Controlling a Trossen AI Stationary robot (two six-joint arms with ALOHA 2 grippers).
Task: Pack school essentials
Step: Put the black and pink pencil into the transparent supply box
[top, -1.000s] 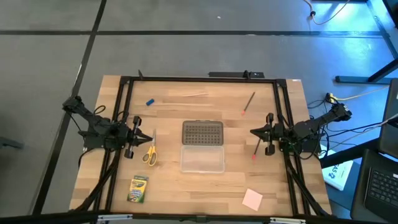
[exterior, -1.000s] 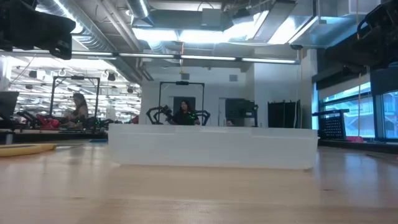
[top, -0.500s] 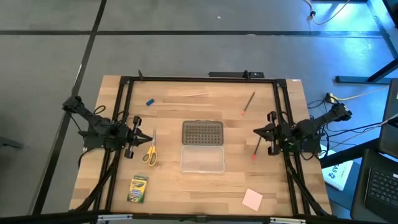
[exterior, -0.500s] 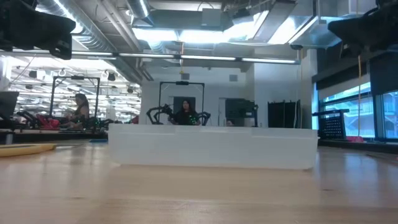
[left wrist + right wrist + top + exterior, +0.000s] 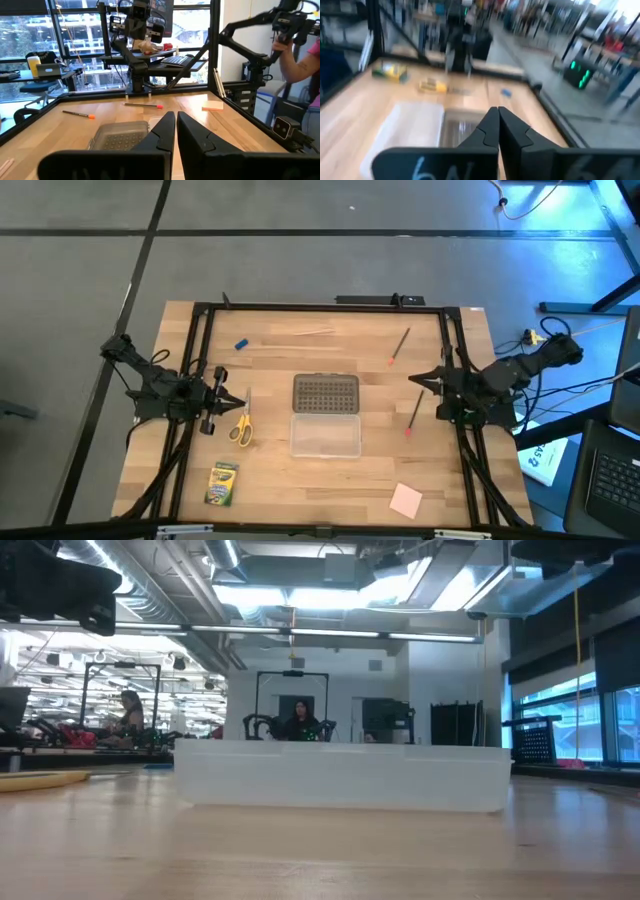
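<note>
Clear plastic case (image 5: 326,435) with grey perforated lid (image 5: 326,393) at the middle of the counter (image 5: 300,490), lid half toward the far edge. Yellow-handled scissors (image 5: 240,423) just beside the case on its left, close to the left pincer (image 5: 240,402), fingers pressed together with nothing between them. Green-and-yellow crayon box (image 5: 222,483) near the front left corner. Tiny blue eraser (image 5: 241,344) toward the far left corner, pale stick (image 5: 312,332) along the far edge near it. One reddish pencil (image 5: 400,346) slanted toward the far right corner; a second pencil (image 5: 413,416) beside the right edge, near the right pincer (image 5: 414,379), raised, angled toward the case, fingers closed and empty. Pink sticky-note pad (image 5: 406,500) near the front right corner. From the low camera, only the case wall (image 5: 340,778) across the counter, a yellow scissor handle (image 5: 40,780) at far left. All items lying apart from the case, none inside it.
</note>
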